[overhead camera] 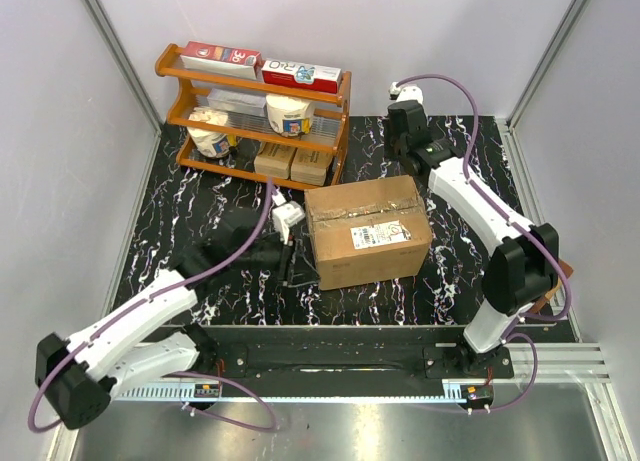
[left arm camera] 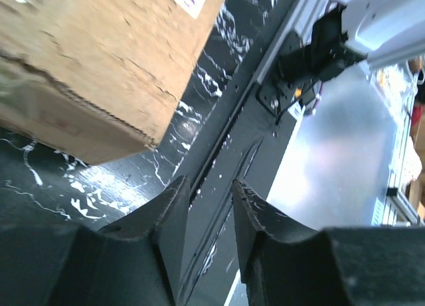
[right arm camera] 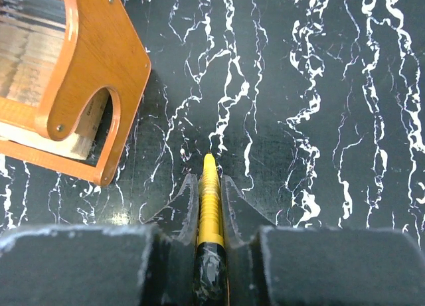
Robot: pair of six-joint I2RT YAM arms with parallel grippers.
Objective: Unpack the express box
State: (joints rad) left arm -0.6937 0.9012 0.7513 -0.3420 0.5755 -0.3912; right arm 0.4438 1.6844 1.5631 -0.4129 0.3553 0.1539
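Left gripper sitting just beside express box, fingers apart, gripping nothing. Right gripper clamping yellow tool, hovering near wooden rack. Box flaps lying closed.

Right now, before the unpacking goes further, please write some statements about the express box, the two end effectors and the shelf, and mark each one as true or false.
1. The express box is closed, with clear tape across its top. True.
2. The right end effector is empty. False: it is shut on a yellow-tipped tool.
3. The left end effector grips a flap of the box. False: its jaws stand apart with nothing between them, beside the box.
4. The wooden shelf stands on the far side of the box, away from the arm bases. True.
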